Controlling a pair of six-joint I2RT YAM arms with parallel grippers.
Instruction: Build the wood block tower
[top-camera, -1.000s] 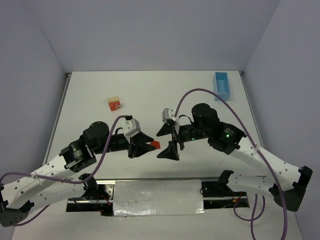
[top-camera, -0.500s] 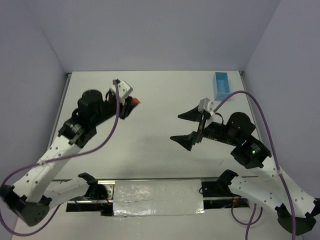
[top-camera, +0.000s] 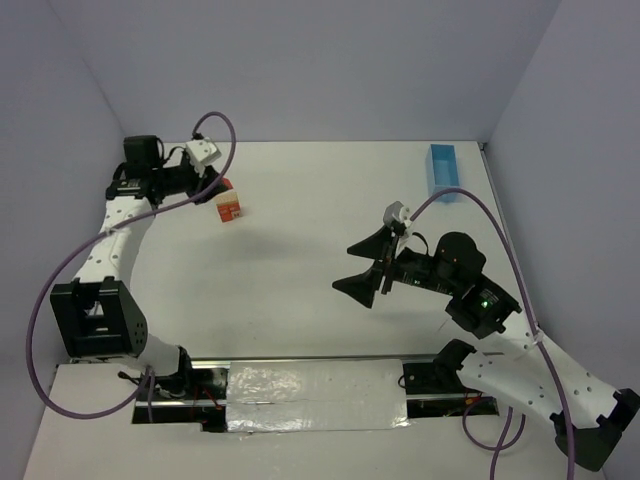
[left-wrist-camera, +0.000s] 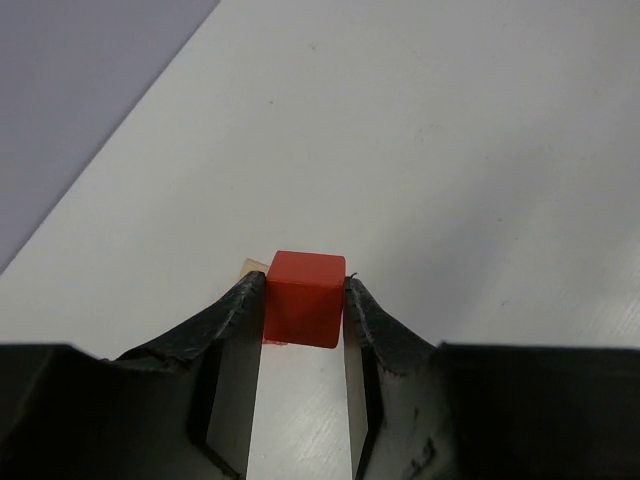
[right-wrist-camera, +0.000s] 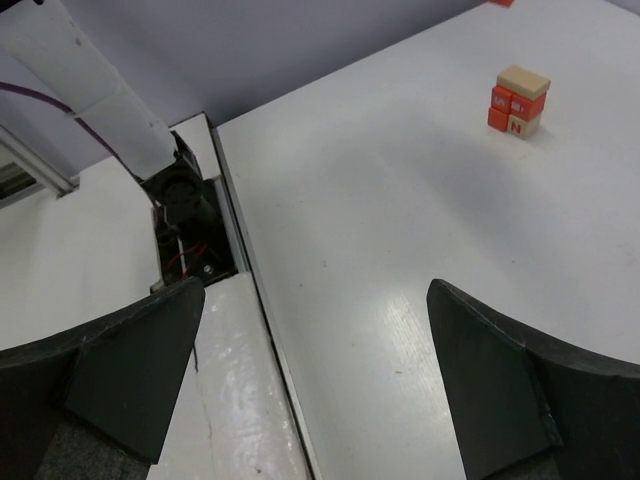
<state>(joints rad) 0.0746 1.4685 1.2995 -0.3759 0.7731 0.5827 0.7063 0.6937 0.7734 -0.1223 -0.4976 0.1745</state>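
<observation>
Only writing I can actually read is an N on a bottom block of the tower (right-wrist-camera: 520, 100), seen from the right wrist cam. The red blocks next to it have white marks, way too small to read. The tower is far left on the table (top-camera: 300, 200), tan block on top. The left gripper (left-wrist-camera: 305, 290) is pinching a red cube (left-wrist-camera: 305, 298) close by. From its own cam the cube hides nearly the whole tower, just a tan corner pokes out. The right gripper (top-camera: 343, 267) hangs mid-table, fingers spread wide, holding nothing. Blue tray (top-camera: 443, 172) is far right, can't make out the inside.
</observation>
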